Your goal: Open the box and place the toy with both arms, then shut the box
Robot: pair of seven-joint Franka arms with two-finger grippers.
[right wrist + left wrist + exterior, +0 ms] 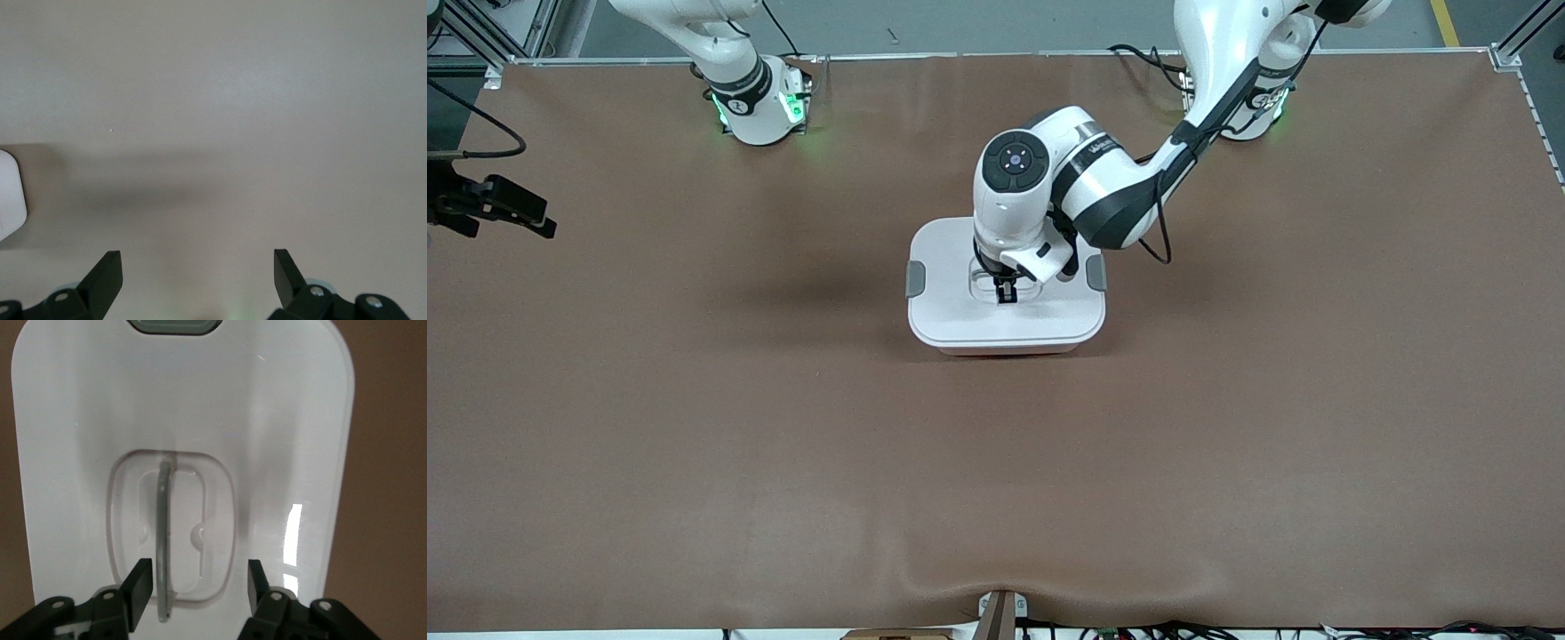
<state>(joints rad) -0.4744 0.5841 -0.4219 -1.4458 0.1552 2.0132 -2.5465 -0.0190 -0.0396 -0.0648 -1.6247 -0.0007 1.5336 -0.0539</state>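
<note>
The white box point(960, 311) stands shut in the middle of the table, lid on, with grey latches point(915, 278) at both ends. My left gripper point(1006, 292) is down at the recessed handle on the lid. In the left wrist view the gripper point(198, 590) is open, its fingers point(140, 593) on either side of the thin grey handle bar point(162, 540), which stands close to one finger and is not gripped. My right gripper point(197, 267) is open and empty over bare table. The toy is out of view.
The brown mat point(996, 462) covers the whole table. A white rounded corner point(10, 193) shows at the edge of the right wrist view. A black device point(489, 204) sticks in at the right arm's end of the front view.
</note>
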